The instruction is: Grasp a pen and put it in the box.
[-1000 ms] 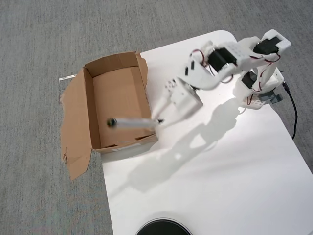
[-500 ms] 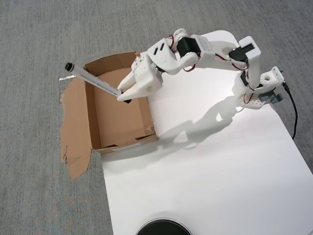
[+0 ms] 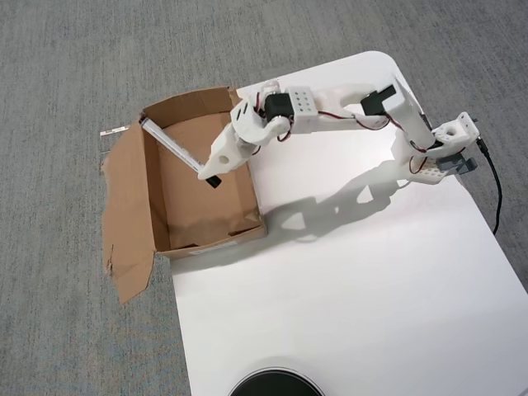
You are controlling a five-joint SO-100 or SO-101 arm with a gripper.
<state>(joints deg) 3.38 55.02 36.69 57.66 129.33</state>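
The overhead view shows the brown cardboard box (image 3: pixel 244 165) at the white table's left edge, its torn flap spread over the carpet. The white pen (image 3: pixel 172 147) slants across the box's far half, and its upper left end reaches the box's far left corner. The cap end is hard to make out there. My white gripper (image 3: pixel 209 172) hangs over the box's inside and is shut on the pen's lower right end. The arm stretches leftward from its base at the table's right edge.
The arm's base (image 3: pixel 436 153) stands at the table's (image 3: pixel 371 289) far right, with a black cable (image 3: pixel 497 194) trailing beside it. A black round object (image 3: pixel 274 384) sits at the table's near edge. Grey carpet surrounds the table, and a small white strip (image 3: pixel 115 130) lies left of the box.
The arm swung the pen from the box's near end to its far end, above the wall. Now the pen is lower, with its far tip inside the box corner.
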